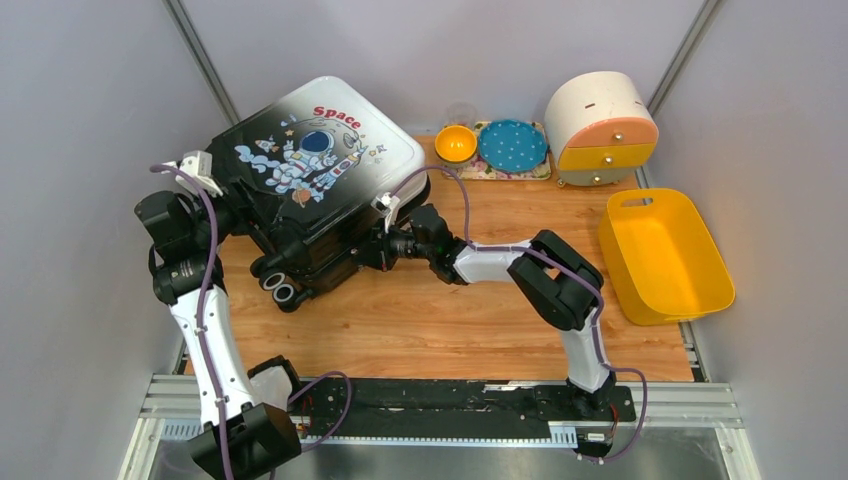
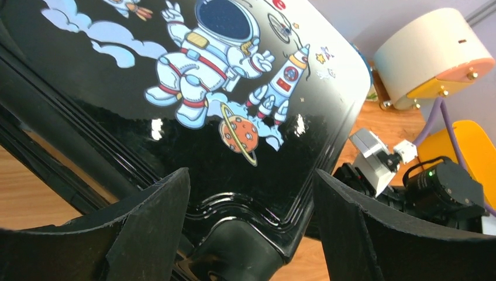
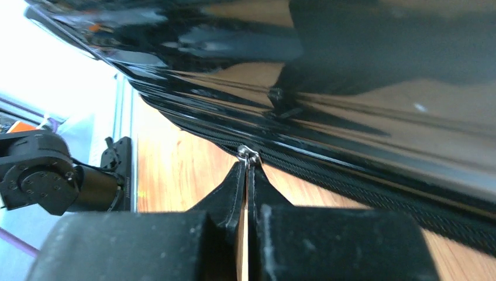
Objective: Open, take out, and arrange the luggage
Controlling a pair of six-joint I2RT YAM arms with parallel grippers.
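desk (image 1: 450, 310): wooden top carrying all | drawer box (image 1: 600, 128): round, cream-and-orange, sitting at far right | yellow plastic bin (image 1: 660, 255): lying just in front of it | patterned mat (image 1: 520, 175): lying left of box, holding orange bowl (image 1: 456, 144) beside blue dotted plate (image 1: 512, 145)

A light wood-grain tabletop (image 1: 450, 320) stands within plain pale grey wall panels (image 1: 430, 40), joined at the rear corners by slanted grey metal struts (image 1: 200, 55), with a ribbed aluminium frame rail (image 1: 690, 408) along the near edge, under even, diffuse lighting.
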